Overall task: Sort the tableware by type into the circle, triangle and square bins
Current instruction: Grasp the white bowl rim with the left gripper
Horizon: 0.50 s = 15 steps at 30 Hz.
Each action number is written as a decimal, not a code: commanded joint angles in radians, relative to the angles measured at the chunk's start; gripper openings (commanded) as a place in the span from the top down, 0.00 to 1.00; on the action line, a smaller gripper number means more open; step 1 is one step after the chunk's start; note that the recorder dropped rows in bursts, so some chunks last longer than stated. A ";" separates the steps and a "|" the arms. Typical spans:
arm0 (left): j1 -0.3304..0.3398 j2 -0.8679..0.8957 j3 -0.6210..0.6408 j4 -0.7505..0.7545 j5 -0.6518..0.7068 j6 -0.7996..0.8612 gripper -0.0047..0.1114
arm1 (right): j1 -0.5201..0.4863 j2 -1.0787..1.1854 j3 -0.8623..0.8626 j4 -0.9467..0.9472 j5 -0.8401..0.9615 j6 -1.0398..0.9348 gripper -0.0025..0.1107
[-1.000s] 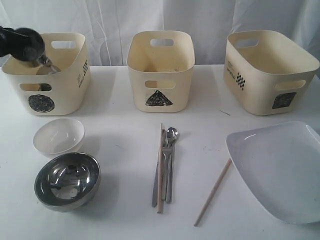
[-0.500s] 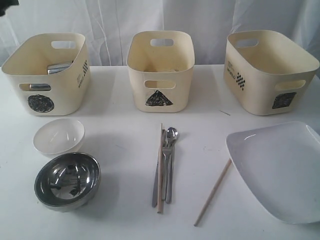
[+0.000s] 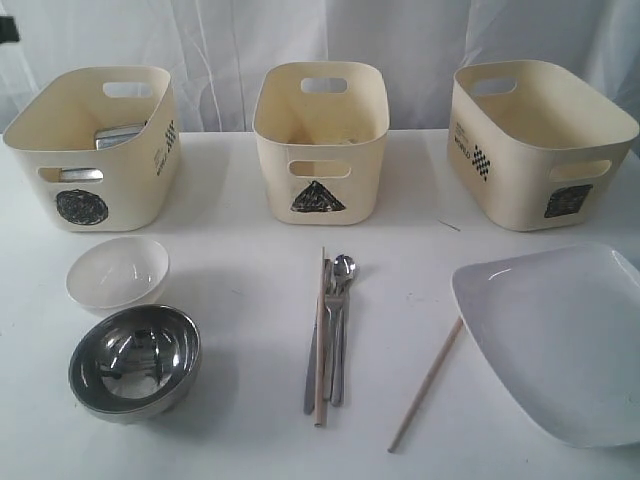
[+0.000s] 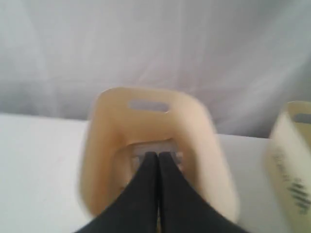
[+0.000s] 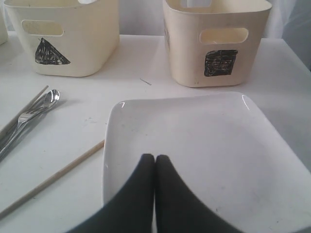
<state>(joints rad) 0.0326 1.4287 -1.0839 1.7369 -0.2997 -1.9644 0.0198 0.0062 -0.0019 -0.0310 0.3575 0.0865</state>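
Observation:
Two steel mugs (image 3: pixel 118 136) lie in the circle bin (image 3: pixel 90 205) at the back left. A white bowl (image 3: pixel 117 272) and a steel bowl (image 3: pixel 134 360) sit in front of that bin. Knife (image 3: pixel 311 380), fork (image 3: pixel 330 300), spoon (image 3: pixel 344 268) and one chopstick (image 3: pixel 320 340) lie bunched before the triangle bin (image 3: pixel 320 150). The other chopstick (image 3: pixel 426 383) lies beside the white plate (image 3: pixel 560 340). My left gripper (image 4: pixel 158 155) is shut and empty, above the circle bin (image 4: pixel 102 155), blurred. My right gripper (image 5: pixel 155 158) is shut and empty over the plate (image 5: pixel 204 141).
The square bin (image 3: pixel 540 150) stands at the back right, behind the plate. A white curtain hangs behind all three bins. Only a dark bit of the left arm (image 3: pixel 8 30) shows at the exterior view's top left corner.
My left arm let go of a steel mug in the circle bin, then rose up and away to the top left corner. Nothing else has moved.

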 commanded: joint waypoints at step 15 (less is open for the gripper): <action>-0.016 -0.281 0.506 -1.254 0.525 1.529 0.96 | 0.003 -0.006 0.002 -0.005 -0.007 0.005 0.98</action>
<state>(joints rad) 0.0347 1.1821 -0.5900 0.8706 0.3408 -0.5673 0.0198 0.0062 -0.0019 -0.0310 0.3575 0.0865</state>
